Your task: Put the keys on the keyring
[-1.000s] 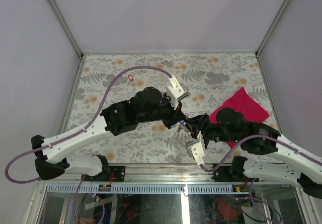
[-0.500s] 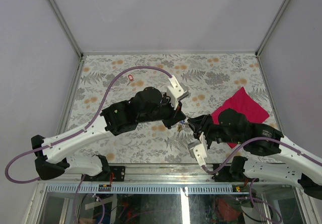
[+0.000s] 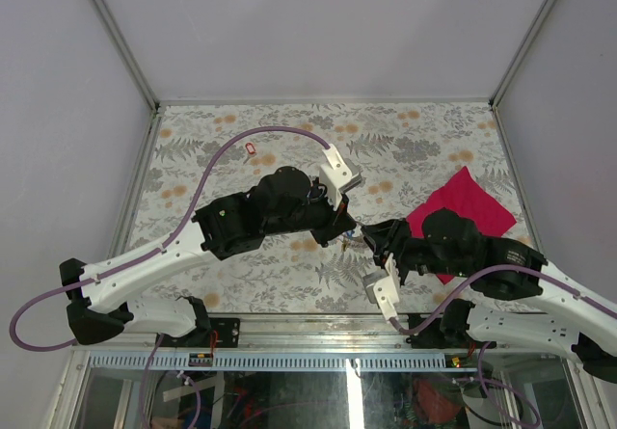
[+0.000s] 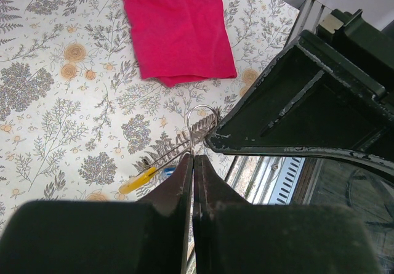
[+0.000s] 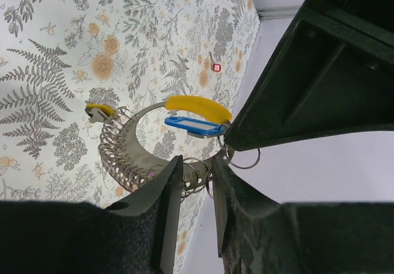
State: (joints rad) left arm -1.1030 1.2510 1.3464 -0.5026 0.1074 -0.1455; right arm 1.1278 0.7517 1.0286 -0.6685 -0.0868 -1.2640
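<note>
Hanging between the two arms above the middle of the table (image 3: 415, 140), the keyring (image 5: 120, 154) is where you want it: lifted off the surface so both tools can work on it from opposite sides. The left gripper (image 4: 192, 158) is clamped tight on its thin wire loop, which looks meant to hold the ring steady while the other arm does the fine work. The right gripper (image 5: 197, 163) faces it with its jaws a little apart and the small linked rings sitting in the gap; you cannot tell from these views whether it pinches them or merely brackets them.

A yellow key (image 5: 197, 107) and a blue tag (image 5: 194, 125) hang at the ring, just beside the right fingertips (whether the key is fully threaded on is unclear). The red key (image 3: 250, 148) lies alone on the table, well apart at the far left, so it is not yet on. The magenta cloth (image 3: 468, 202) lies flat to the right.

Your count: one keyring, two keys visible, one blue tag, one cloth. No black key shows.
</note>
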